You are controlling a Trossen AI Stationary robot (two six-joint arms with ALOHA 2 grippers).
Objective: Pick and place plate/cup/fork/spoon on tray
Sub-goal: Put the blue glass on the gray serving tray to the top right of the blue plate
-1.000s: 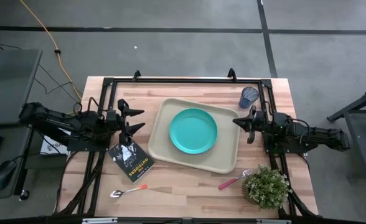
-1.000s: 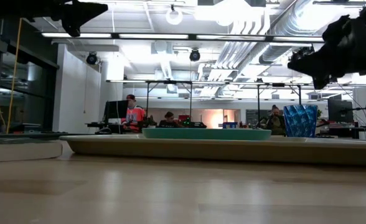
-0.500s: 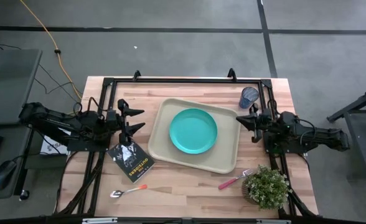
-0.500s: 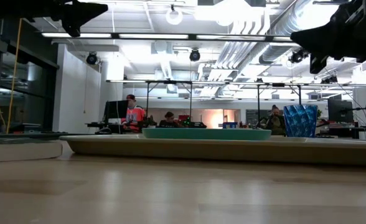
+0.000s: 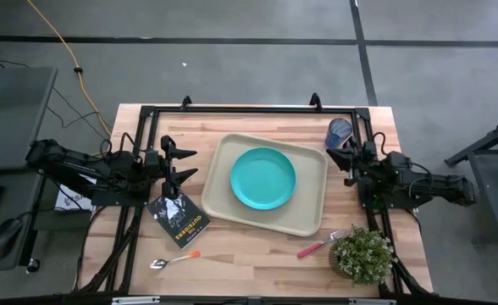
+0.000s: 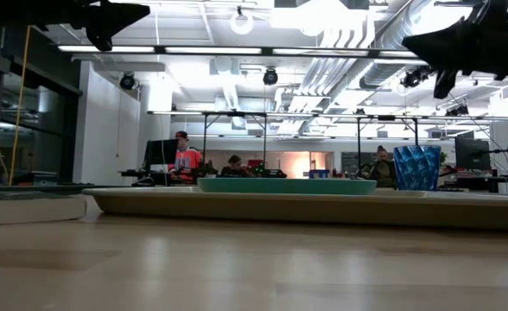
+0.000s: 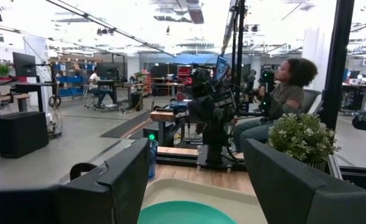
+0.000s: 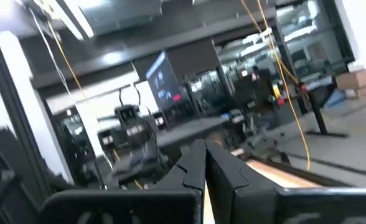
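Since the round teal plastic plate (image 5: 263,178) already lies on the beige rectangular tray (image 5: 307,213), the right pincer (image 5: 344,158), fingers pressed together and empty, hovers beside the translucent blue tumbler (image 5: 339,131) standing off-tray near the table's (image 5: 249,254) far right corner, likely next.

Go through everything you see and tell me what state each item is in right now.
plate: flat on the tray
cup: upright on the table, off the tray
fork: on the table
spoon: on the table
left gripper: open, empty
right gripper: shut, empty
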